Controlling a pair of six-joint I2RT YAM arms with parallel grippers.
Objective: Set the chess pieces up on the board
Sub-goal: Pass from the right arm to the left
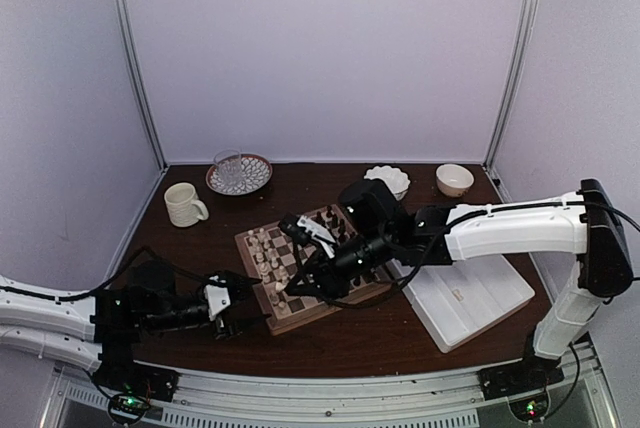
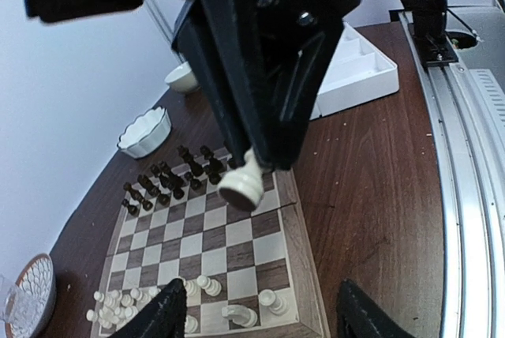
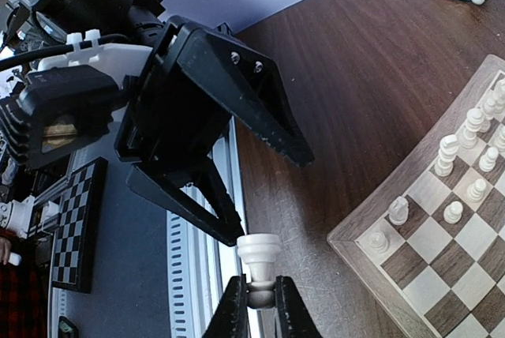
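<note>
Pinching a cream chess piece (image 3: 259,253), right end effector (image 3: 260,302) beside gaping left end effector (image 3: 270,196); glass (image 1: 228,167) on plate (image 1: 259,174).

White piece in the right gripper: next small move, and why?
Probably bring the left gripper around the piece. Its jaws stand open, the right gripper is shut on the white piece, and a left fingertip looks close beside it; the open jaws must get around the piece before the right gripper lets go.

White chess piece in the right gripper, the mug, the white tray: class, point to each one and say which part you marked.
white chess piece (image 3: 259,255), right wrist view, on its wide base end.
mug (image 1: 181,204), top external view, on its cream body.
white tray (image 1: 485,298), top external view, on its bare floor.
</note>
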